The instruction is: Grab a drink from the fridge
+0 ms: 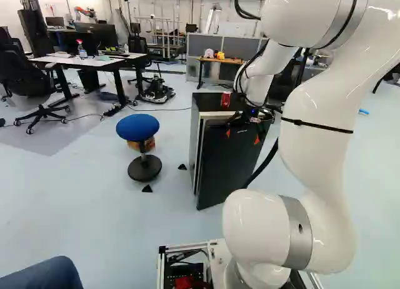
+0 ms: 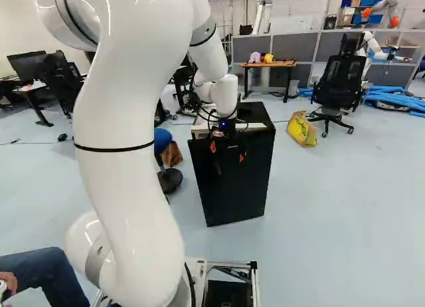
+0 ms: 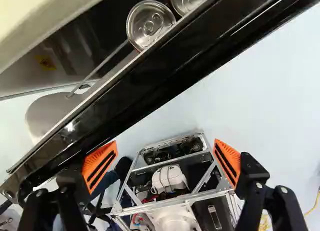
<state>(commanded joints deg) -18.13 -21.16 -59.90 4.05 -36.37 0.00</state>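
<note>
Inspecting the fridge (image 2: 255,113), and finding its door (image 1: 225,170) apparently ajar, with a gap to the body in the wrist view. Noting two cans (image 3: 149,25), tops up and side by side, just inside the fridge door; taking these as the drinks sought. Noting also a red can (image 1: 225,99), seemingly at the top of the fridge; cannot tell its exact footing.

Recording the gripper (image 3: 165,150) as open, at the front of the fridge by the outer face of the door, with orange pads (image 3: 100,166) well apart. Finding no drink between them, and no hold on the door.

Judging the opening of the fridge as done, at least in part. Cannot confirm enough room for reaching in. Listing as left to do: clearing the door edge, coming over the cans inside the fridge, closing on one, lifting it out and carrying it away from the fridge. Rating the task as about midway, with no drink in hand. Advising care against knocking the fridge door shut or pushing one can into the other.

Checking for writing: seeing a small yellow label (image 3: 45,62) on a dark surface within the fridge, too small to make out. Seeing print on a yellow bag (image 2: 303,129) to the right of the fridge, not read off. Reporting no legible brand on the can tops inside the fridge door.
</note>
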